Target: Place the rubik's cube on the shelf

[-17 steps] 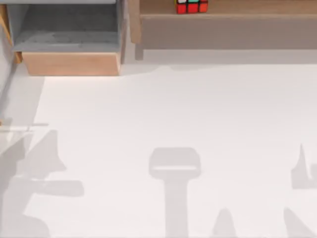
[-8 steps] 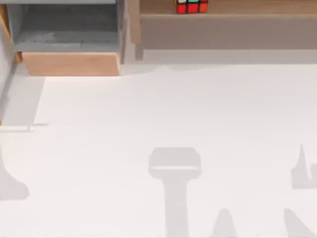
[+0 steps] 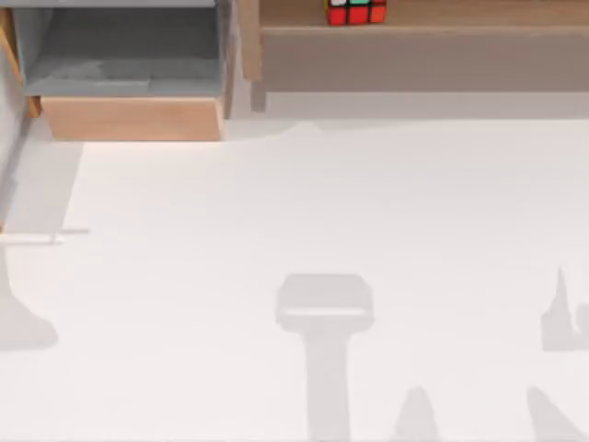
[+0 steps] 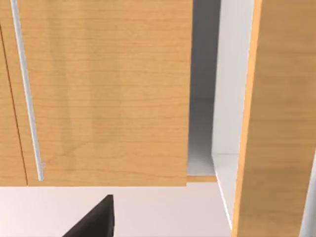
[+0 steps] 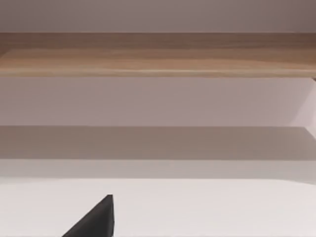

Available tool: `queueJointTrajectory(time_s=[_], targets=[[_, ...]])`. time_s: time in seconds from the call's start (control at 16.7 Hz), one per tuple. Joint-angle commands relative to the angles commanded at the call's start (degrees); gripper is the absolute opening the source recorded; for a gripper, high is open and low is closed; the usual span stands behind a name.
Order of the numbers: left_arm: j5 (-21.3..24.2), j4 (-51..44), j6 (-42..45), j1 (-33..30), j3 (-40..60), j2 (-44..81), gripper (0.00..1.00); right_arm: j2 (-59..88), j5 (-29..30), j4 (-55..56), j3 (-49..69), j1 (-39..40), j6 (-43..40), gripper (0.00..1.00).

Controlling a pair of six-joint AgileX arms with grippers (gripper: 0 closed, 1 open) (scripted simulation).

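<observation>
The rubik's cube (image 3: 356, 11), with red, green and white squares between black lines, sits on the light-brown wooden shelf (image 3: 460, 14) at the top view's far edge, right of centre. Under it runs the shelf's tan-grey shadow, which the right wrist view shows as a long band (image 5: 158, 143). No gripper touches the cube. A dark part of my left gripper (image 4: 96, 222) faces a wooden cabinet. A dark part of my right gripper (image 5: 96, 222) hangs over the white table, facing the shelf.
A grey-lined box compartment with a wood front (image 3: 133, 118) stands at the far left. In the left wrist view a cabinet door (image 4: 108, 98) carries a metal bar handle (image 4: 27, 98), with a gap beside it. The white table (image 3: 322, 203) bears only shadows.
The large arm shadow at the table's left has pulled back toward the left edge. The cube and the other shadows have stayed in place.
</observation>
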Motion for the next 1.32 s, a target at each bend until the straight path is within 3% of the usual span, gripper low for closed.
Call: queueJointTrajectory(time_s=[0.3, 1.08, 1.32], targets=[[-0.6, -0.4, 0.0, -0.6, 0.8, 0.3, 1.0, 0.0, 0.0, 0.0, 0.0, 0.0, 0.0, 1.0], [-0.6, -0.4, 0.0, -0.6, 0.8, 0.3, 0.02, 0.0, 0.0, 0.0, 0.0, 0.0, 0.0, 1.0], [-0.6, -0.4, 0.0, -0.6, 0.8, 0.3, 0.0, 0.0, 0.0, 0.0, 0.0, 0.0, 0.0, 1.0]])
